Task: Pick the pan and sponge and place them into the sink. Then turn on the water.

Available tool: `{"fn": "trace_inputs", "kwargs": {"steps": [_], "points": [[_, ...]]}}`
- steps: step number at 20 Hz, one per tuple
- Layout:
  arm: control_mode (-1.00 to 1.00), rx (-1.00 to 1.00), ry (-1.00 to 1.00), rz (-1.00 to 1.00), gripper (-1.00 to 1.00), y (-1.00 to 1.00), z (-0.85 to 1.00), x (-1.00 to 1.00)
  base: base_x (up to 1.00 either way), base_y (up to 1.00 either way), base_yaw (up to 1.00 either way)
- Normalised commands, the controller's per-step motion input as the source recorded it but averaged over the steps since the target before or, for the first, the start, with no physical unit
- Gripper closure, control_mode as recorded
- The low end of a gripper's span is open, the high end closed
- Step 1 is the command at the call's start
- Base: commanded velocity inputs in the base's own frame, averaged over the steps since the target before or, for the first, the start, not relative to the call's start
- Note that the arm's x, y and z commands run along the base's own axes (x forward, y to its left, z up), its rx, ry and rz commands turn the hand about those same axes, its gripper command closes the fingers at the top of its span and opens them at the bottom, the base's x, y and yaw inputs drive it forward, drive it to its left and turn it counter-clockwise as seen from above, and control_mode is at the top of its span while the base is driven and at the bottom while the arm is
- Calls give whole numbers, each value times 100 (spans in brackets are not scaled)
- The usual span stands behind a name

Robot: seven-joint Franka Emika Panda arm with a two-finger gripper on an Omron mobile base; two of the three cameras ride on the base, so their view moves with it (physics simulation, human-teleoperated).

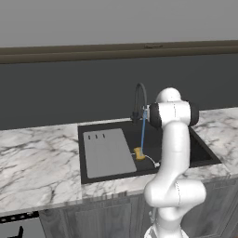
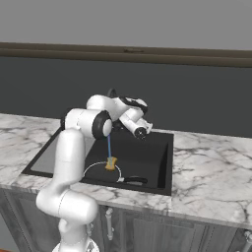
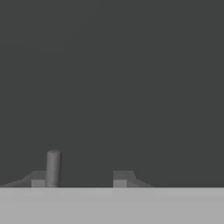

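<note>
Sink (image 1: 88, 139): black basin recessed in the marble counter (image 1: 32, 162), centre of the left base view; grey drainboard (image 1: 108, 153) fills its left half.

Faucet (image 1: 139, 100): dark arch at the basin's back edge.

Water (image 2: 109, 146): thin blue stream falling onto the sponge.

Sponge (image 2: 111, 164): yellow block lying inside the pan.

Pan (image 2: 101, 172): pale-rimmed round, lower centre of the right base view, on the basin floor.

Gripper (image 3: 78, 180): fingertips parted, gap bare; a grey rod (image 3: 53, 166) stands by the left tip.
</note>
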Motion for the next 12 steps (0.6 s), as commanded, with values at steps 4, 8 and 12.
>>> {"fn": "trace_inputs", "kwargs": {"steps": [4,8,12], "points": [[-100,0,5,-10,100,-70,-36,-5,0,0,0],[-100,2,0,-5,100,-63,-27,-27,0,0,0],[-100,3,0,-2,100,-41,-14,-32,0,0,0]]}}
